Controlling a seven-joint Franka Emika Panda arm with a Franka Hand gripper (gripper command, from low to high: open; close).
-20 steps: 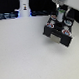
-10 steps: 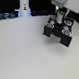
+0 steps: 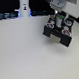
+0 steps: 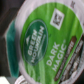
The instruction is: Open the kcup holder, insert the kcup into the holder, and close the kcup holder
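The kcup holder [image 3: 59, 33] is a black boxy unit at the exterior view's right, on the white table. My gripper [image 3: 58, 19] hangs right over its top. A small green spot between the fingers is the kcup [image 3: 58, 19], held above the holder. In the wrist view the kcup's green lid [image 4: 45, 37] fills nearly the whole picture, with white lettering on it, very close to the camera. One finger's teal pad shows at the left edge in that view. Whether the holder's drawer is pulled out is too blurred to tell.
A white bottle-like post [image 3: 23, 8] stands at the back of the exterior view's left, against a dark background with a blue glow. The white table [image 3: 22, 52] spreads across the front and the exterior view's left.
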